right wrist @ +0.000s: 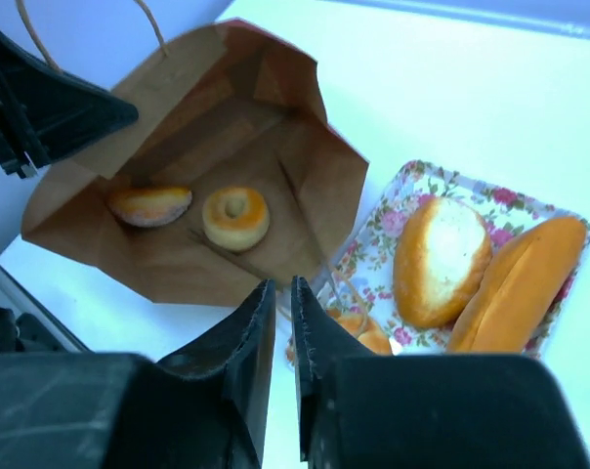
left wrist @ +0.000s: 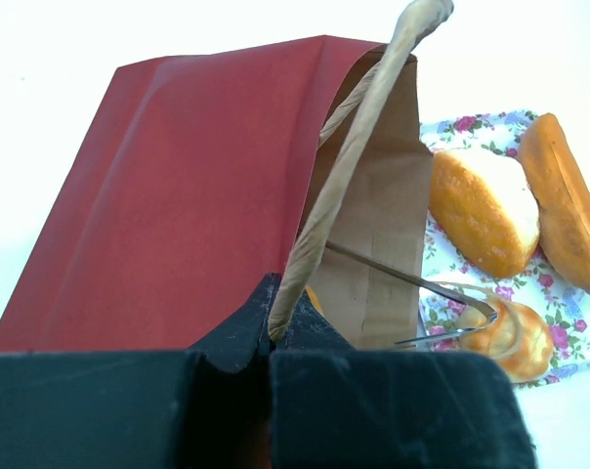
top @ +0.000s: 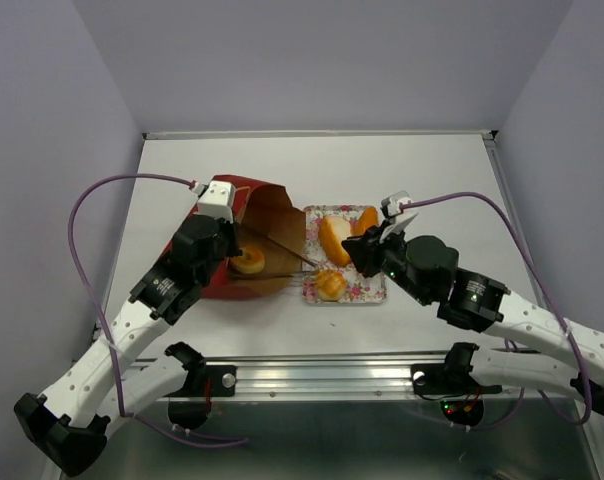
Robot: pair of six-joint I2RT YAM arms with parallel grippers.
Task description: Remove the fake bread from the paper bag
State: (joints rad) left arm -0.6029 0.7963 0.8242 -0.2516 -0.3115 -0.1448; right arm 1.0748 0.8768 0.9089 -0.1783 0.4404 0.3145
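While the left tool [left wrist: 272,337] clamps a cord handle [left wrist: 344,176] of the paper bag [top: 277,225], the red bag lies on its side on the white surface [top: 402,170], its brown mouth gaping toward the right. Two pieces of the fake bread [right wrist: 235,217] sit inside on the bag's lower wall: a ring-shaped one and, beside it, a round bun [right wrist: 148,205]. Just right of the bag, a floral tray [right wrist: 377,234] carries three more pieces: a pale-topped bun [right wrist: 440,259], a long loaf [right wrist: 515,283] beside it, and a small pastry [right wrist: 358,332] at the near end. The right tool [right wrist: 283,293] hangs above the tray, close to the bag's mouth, its fingers drawn together with nothing seen between them.
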